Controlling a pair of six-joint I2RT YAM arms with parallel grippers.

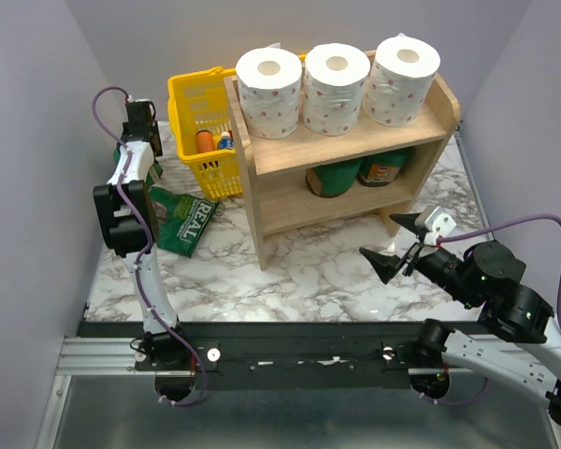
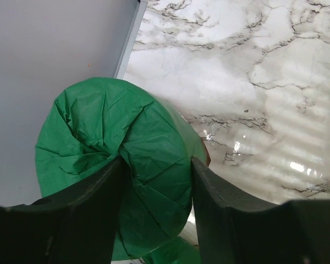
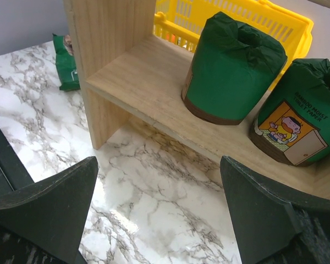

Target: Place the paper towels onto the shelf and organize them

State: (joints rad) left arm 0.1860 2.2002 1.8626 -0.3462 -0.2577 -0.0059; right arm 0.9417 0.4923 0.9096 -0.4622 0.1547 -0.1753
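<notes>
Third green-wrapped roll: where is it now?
Left wrist view: roll framed between the fingers of the left gripper, at the marble table's left edge by the wall.

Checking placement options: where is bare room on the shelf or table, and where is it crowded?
Free: the shelf's lower tier left of two green rolls; the marble table before the shelf. Crowded: the top tier, filled by three white rolls; the shelf's left side, with yellow basket, green bag, and left gripper, jaws closing on another green roll.
</notes>
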